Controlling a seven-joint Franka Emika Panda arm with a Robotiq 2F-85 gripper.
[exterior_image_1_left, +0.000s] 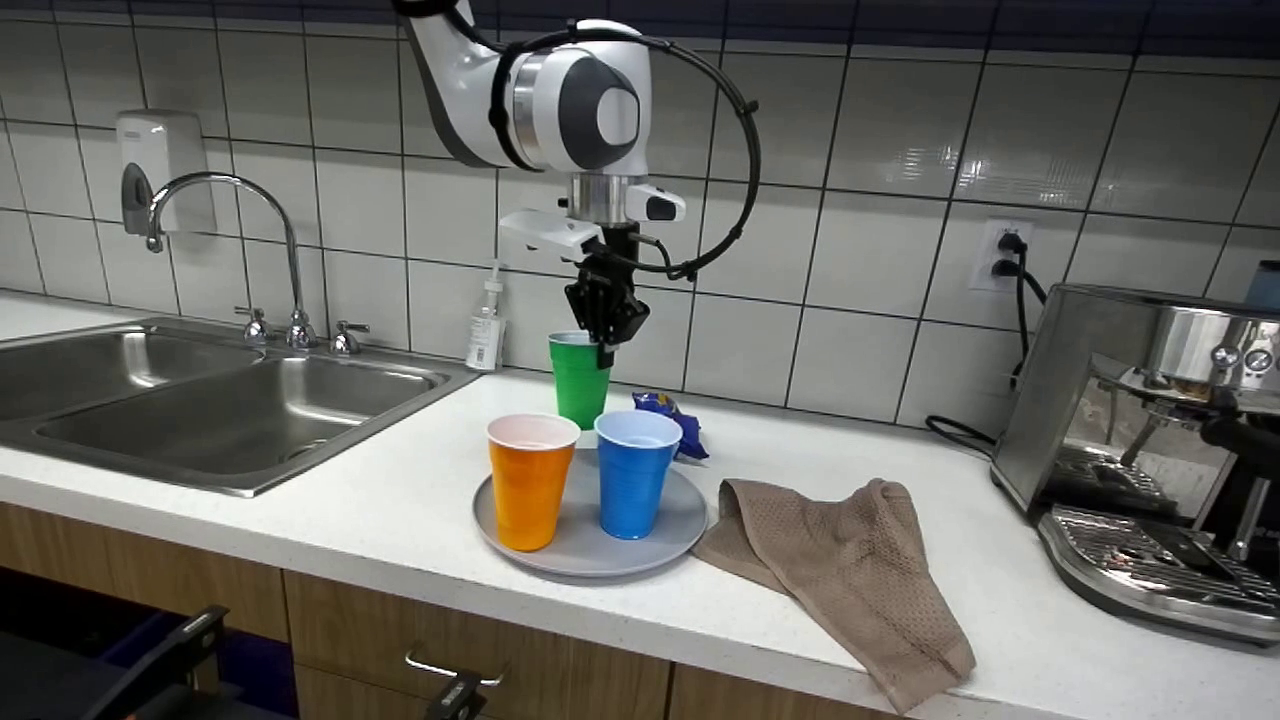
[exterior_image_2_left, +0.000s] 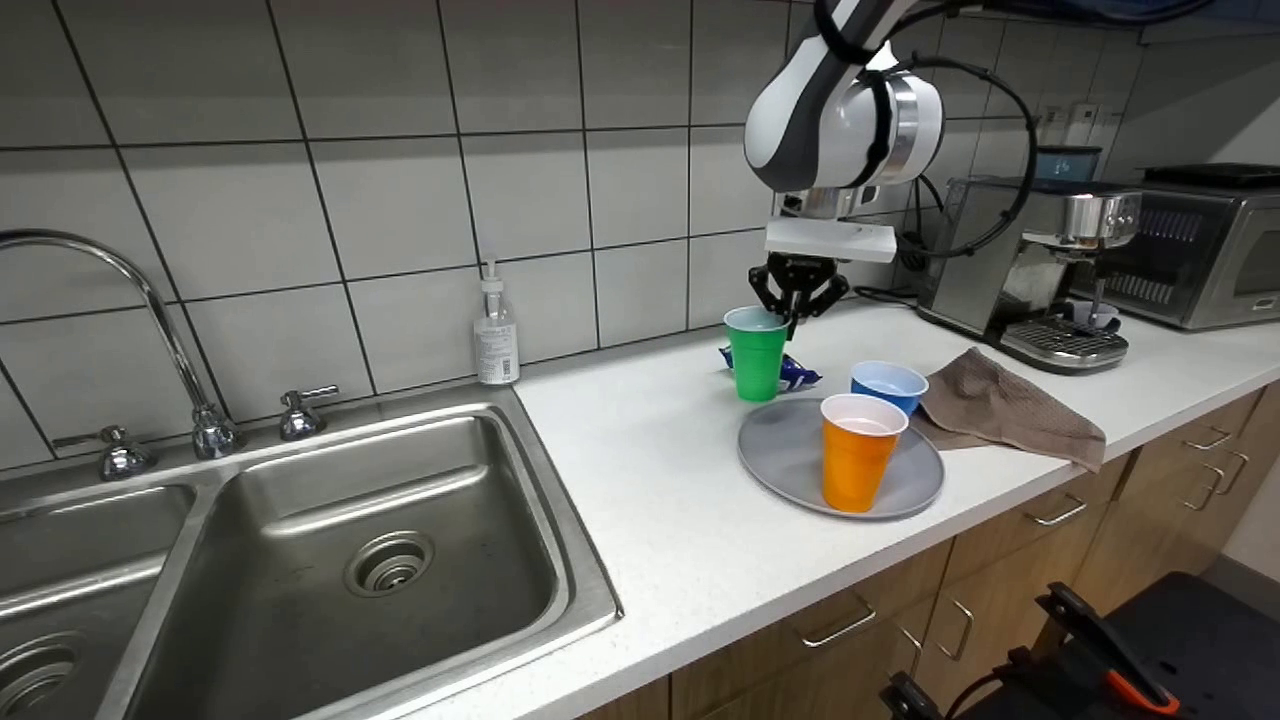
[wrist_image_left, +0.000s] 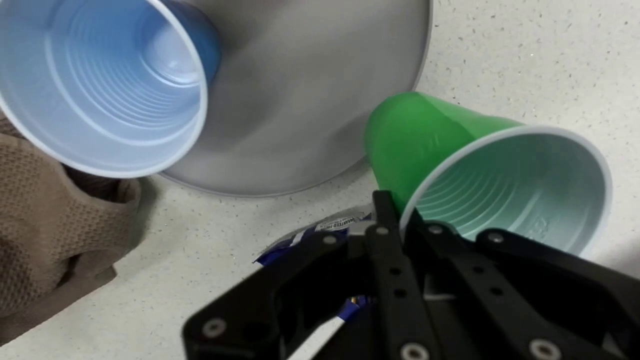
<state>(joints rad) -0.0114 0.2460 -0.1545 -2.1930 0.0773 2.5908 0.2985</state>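
Showing upright in both exterior views, the green cup (exterior_image_1_left: 577, 395) is pinched at its rim by the gripper (wrist_image_left: 402, 220), jaws clamped on it. It is positioned near the edge of the plate (exterior_image_2_left: 785, 460) closest to the wall (exterior_image_1_left: 870, 250); whether the counter (exterior_image_1_left: 400, 510) is touched by its base cannot be told. A packet (exterior_image_2_left: 798, 375) is seen behind it. The orange cup (exterior_image_2_left: 855, 465) and blue cup (exterior_image_1_left: 637, 485) are borne upright by the plate. A cloth (exterior_image_1_left: 850, 560) is bunched beside the plate, a coffee machine (exterior_image_1_left: 1060, 420) seen well apart.
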